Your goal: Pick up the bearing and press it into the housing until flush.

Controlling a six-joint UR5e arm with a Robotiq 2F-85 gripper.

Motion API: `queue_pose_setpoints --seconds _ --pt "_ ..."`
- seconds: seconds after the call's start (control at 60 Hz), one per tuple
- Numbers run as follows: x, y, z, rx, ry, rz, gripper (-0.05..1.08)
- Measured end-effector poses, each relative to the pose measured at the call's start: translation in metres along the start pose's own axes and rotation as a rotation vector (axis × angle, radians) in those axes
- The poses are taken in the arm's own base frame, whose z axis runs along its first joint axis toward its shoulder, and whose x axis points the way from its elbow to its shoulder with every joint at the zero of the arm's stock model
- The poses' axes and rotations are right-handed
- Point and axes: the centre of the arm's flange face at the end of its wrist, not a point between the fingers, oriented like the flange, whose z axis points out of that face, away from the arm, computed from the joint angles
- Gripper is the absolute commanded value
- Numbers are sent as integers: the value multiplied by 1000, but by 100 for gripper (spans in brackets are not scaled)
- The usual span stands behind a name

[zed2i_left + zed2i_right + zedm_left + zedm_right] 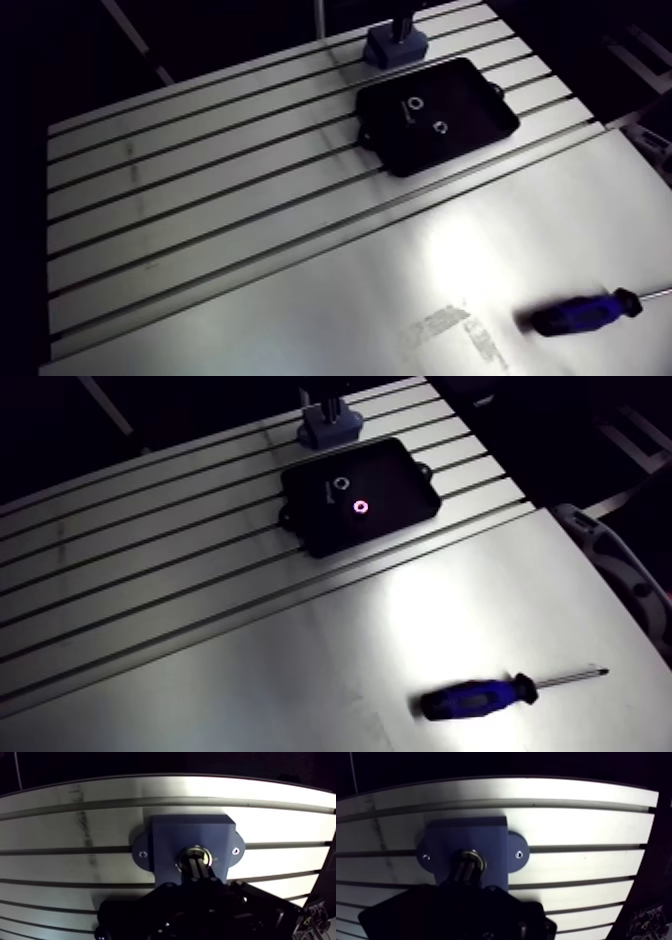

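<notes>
The blue housing [170, 837] is a block with two screwed ears, fixed on the slotted table at its far edge [397, 47]. A metal bearing [190, 852] sits in its centre bore; I cannot tell how deep. My gripper [198, 865] stands straight over the bore, its two fingers shut together with their tips on the bearing. In the arm view the gripper [403, 20] comes down onto the housing from above, dark and small.
A black tray [470, 135] lies just in front of the housing with two small rings [359, 504] on it. A blue-handled screwdriver [480, 696] rests on the smooth plate near the front right. The slotted table [200, 190] stretches away to the left.
</notes>
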Motion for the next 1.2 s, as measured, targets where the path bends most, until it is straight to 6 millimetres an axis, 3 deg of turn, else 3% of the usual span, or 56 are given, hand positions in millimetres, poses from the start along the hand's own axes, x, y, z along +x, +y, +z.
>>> queue_pose_setpoints --seconds 0.2,0.583,0.617,0.633,0.65,0.667,0.683,0.7,0.717,0.733,0.75,1.0,1.2 --pt "-2 -2 -2 1 1 0 108" --pt "-3 -1 -30 -15 41 3 104" --pt "-3 -1 -32 -16 44 3 88" --pt "-3 -1 -33 -17 46 3 88" --pt "-3 -1 -34 -18 47 3 67" --pt "-4 -1 -35 -18 48 3 67" --pt "-4 -1 -36 -19 49 3 42" --pt "-4 -1 -37 -19 51 3 42" --pt "-4 -1 -38 -20 52 4 17" --pt "-4 -1 -39 -20 53 4 17" --pt "-5 -1 -40 -21 54 4 3" --pt "-9 -2 -58 -23 57 4 0" --pt "-17 -3 -88 -17 48 9 0"
